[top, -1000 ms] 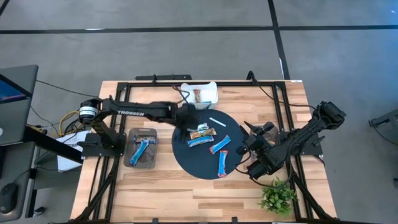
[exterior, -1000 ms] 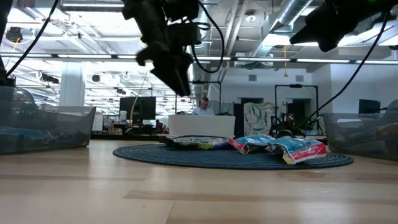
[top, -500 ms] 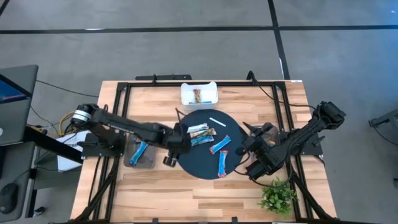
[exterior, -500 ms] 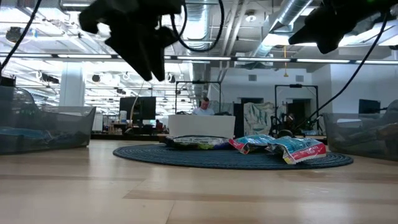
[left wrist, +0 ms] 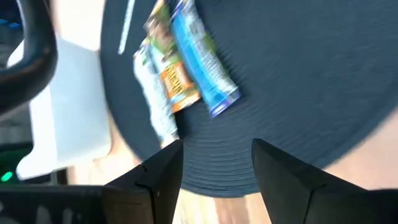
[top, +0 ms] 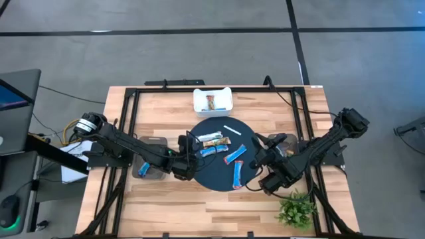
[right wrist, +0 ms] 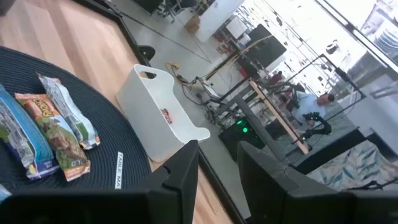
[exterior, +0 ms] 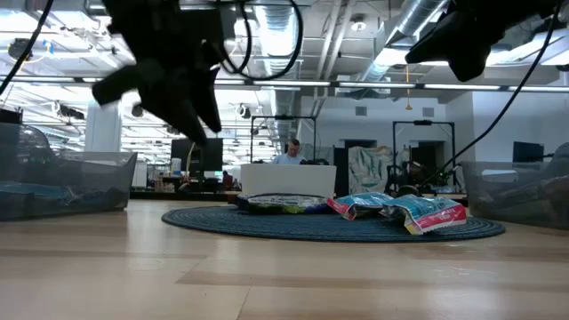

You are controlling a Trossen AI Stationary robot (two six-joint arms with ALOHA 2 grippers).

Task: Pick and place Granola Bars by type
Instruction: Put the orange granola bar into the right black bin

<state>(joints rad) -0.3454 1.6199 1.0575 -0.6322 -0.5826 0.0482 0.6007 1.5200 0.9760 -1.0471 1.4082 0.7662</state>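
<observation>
Several Granola Bars lie flat on the dark round mat (top: pixel 222 166): a silver one, a tan one (top: pixel 212 139), a blue one (top: pixel 208 150) beside it, and two blue ones with red ends (top: pixel 234 155) (top: pixel 237 174). My left gripper (top: pixel 190 153) hangs open and empty above the mat's left edge, its fingers (left wrist: pixel 155 180) pointing at the silver, tan and blue bars (left wrist: pixel 180 68). My right gripper (top: pixel 257 161) hovers open and empty by the mat's right edge, well above the table (exterior: pixel 462 49).
A white bin (top: pixel 212 101) with two bars inside stands beyond the mat's far edge. A clear bin (top: pixel 151 166) holding a blue bar sits at the left, partly under my left arm. A thin white strip (top: pixel 231 130) lies on the mat. A small plant (top: pixel 296 210) stands near right.
My left gripper has swung from the mat's far side, close to the white bin, toward the table's near left, sinking a little and turning, and now hangs over the mat's left edge. It has stayed open. The bars have not moved.
</observation>
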